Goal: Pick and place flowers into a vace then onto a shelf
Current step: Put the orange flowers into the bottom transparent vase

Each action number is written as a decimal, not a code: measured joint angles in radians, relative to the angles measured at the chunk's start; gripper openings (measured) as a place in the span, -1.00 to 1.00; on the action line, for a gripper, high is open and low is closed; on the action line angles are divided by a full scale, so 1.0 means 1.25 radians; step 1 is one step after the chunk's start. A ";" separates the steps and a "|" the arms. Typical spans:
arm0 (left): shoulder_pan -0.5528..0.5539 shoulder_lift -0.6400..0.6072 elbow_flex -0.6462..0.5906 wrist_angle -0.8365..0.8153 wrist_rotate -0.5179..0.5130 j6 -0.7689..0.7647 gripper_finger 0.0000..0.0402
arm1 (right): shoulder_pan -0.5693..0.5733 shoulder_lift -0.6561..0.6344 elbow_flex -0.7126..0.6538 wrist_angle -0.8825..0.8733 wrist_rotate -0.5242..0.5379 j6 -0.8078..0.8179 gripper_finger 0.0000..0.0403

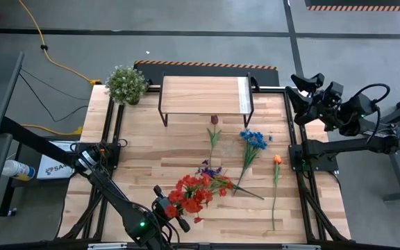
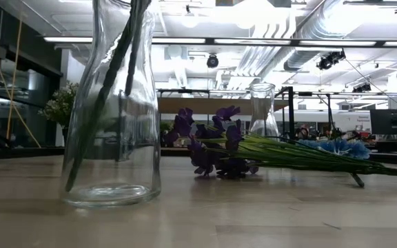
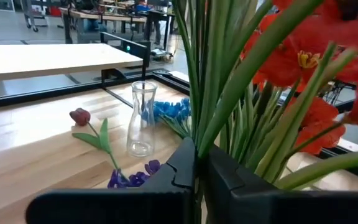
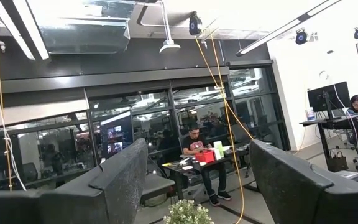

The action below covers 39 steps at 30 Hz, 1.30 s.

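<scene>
Wood tabletop (image 1: 186, 149): pale planks in a dark frame; grey floor around it with a yellow cable. Low view looks into a large lit hall with ceiling ducts.
Shelf (image 1: 203, 93): light wood top, white strip at its right end, black legs; stands at the far middle of the table.
Potted plant (image 1: 126, 84): bushy green, at the far left corner, just beside the shelf.
Right arm: parked off the table's right edge; right gripper (image 4: 194, 180) raised, fingers spread wide, holding nothing, facing a glass wall and a seated person.
Left gripper (image 1: 164, 208): near front edge, left of centre; fingers (image 3: 179, 168) pinched together on the green stems of the red flowers (image 1: 194, 192).
Red flowers, axis: blooms lie up and to the right of the gripper in the high view.
Loose flowers: maroon bloom (image 1: 214, 120), blue (image 1: 253, 138), orange (image 1: 277, 160) and purple (image 1: 209, 169) lie flat mid-table; stems run mostly toward the front edge.
Vase (image 2: 114, 103): clear glass, upright, dark stems inside; front of table, close to the low camera.
Second vase (image 3: 142, 118): smaller, upright, just beside the blue flowers.
</scene>
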<state>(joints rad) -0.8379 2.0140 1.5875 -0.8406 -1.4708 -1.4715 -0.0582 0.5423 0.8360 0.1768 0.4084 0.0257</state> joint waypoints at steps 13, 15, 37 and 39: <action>-0.016 -0.023 0.001 -0.025 0.089 0.001 -0.58 | 0.000 0.000 0.000 -0.001 0.000 -0.004 0.34; -0.016 -0.025 0.001 -0.025 0.104 0.001 -0.56 | 0.000 0.000 0.000 -0.001 0.000 -0.004 0.34; -0.016 -0.025 0.001 -0.048 0.253 -0.023 0.04 | 0.000 0.000 0.000 -0.001 0.000 -0.001 0.34; -0.016 -0.025 0.001 -0.060 0.270 -0.021 0.10 | 0.000 0.000 0.000 -0.001 0.000 -0.001 0.34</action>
<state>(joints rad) -0.8581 1.9827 1.5883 -0.9151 -1.1328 -1.4982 -0.0585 0.5426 0.8360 0.1761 0.4080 0.0250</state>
